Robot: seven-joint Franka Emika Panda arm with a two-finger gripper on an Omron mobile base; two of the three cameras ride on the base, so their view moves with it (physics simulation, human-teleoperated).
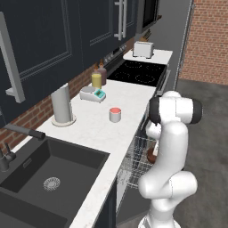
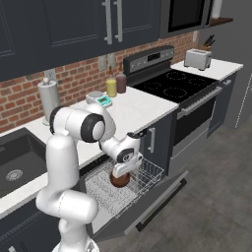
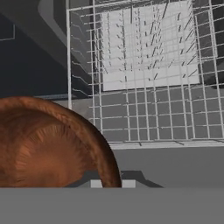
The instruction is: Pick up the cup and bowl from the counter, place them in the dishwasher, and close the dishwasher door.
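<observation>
Currently, step: loading the bowl.
- Dishwasher [image 2: 147,197], lower centre of right base view: door dropped, wire rack [image 2: 147,173] out.
- Counter [image 1: 129,100]: cup [image 1: 115,114] at centre of left base view, uncollected.
- Bowl [image 2: 119,179]: over rack, gripper [image 2: 120,173] fingers clamped on it.
Next, judged: lower, release, clear of the rack wires.
Nearby: yellow jar [image 1: 96,80], paper roll [image 1: 62,105].

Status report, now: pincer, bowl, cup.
Pincer shut on bowl, low over the dishwasher rack. Cup on the counter. Dishwasher door down, nothing in the way.

Wood-grained bowl [image 3: 48,144]; silvery wire rack [image 3: 148,87]
</observation>
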